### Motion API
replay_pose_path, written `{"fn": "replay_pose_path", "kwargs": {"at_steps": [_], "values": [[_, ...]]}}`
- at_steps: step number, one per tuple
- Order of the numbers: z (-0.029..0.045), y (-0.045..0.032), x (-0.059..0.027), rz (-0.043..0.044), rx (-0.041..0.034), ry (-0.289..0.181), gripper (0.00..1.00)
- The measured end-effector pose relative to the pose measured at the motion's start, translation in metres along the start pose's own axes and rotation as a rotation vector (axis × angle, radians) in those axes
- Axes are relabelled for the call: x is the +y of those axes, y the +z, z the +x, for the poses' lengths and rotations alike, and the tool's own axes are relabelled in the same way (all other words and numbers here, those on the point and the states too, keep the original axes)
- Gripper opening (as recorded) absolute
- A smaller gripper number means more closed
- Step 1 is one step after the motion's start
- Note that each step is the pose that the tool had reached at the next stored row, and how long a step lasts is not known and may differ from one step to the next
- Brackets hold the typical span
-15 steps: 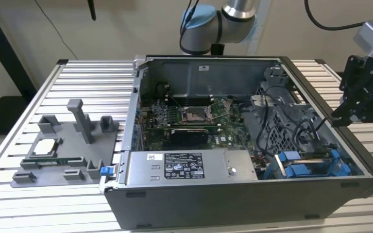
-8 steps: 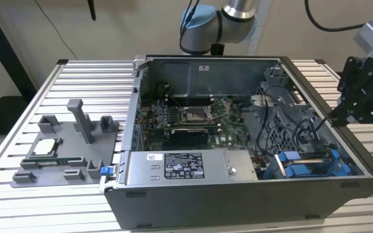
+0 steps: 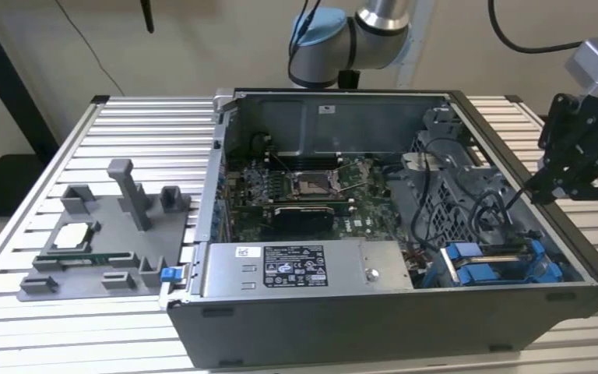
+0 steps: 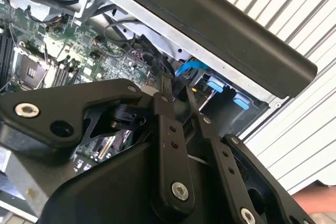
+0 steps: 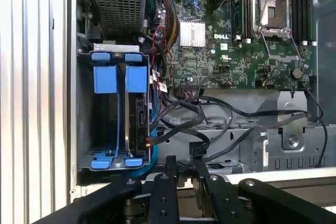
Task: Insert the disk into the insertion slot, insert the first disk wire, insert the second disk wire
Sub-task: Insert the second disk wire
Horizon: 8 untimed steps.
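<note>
Gripper [image 3: 528,196] of the arm hangs over the open computer case [image 3: 310,327], at the side toward the exterior view's right. Its two black fingers [image 5: 170,169] stand open, near black cables [image 5: 220,124] in the first wrist view. Just beside the fingertips is the insertion slot [image 5: 86,145] with its blue rails. The disk [image 5: 140,124] sits on its edge inside this slot, in the blue carrier. The green motherboard [image 5: 236,56] lies farther from the gripper.
</note>
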<state>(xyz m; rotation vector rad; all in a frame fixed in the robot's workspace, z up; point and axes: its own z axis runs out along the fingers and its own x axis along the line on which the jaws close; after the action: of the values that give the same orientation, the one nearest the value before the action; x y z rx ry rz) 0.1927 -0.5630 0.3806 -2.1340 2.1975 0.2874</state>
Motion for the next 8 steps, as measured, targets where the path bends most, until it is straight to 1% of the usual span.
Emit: {"fn": "replay_pose_path", "kwargs": {"at_steps": [2, 3, 8], "values": [[0.0001, 0.0004, -0.0001, 0.0, -0.0008, 0.0, 1.0], [0.0001, 0.0005, -0.0001, -0.0001, -0.0016, 0.0, 0.0], [0.0002, 0.0007, -0.0001, -0.0005, -0.0023, 0.0, 0.0]]}}
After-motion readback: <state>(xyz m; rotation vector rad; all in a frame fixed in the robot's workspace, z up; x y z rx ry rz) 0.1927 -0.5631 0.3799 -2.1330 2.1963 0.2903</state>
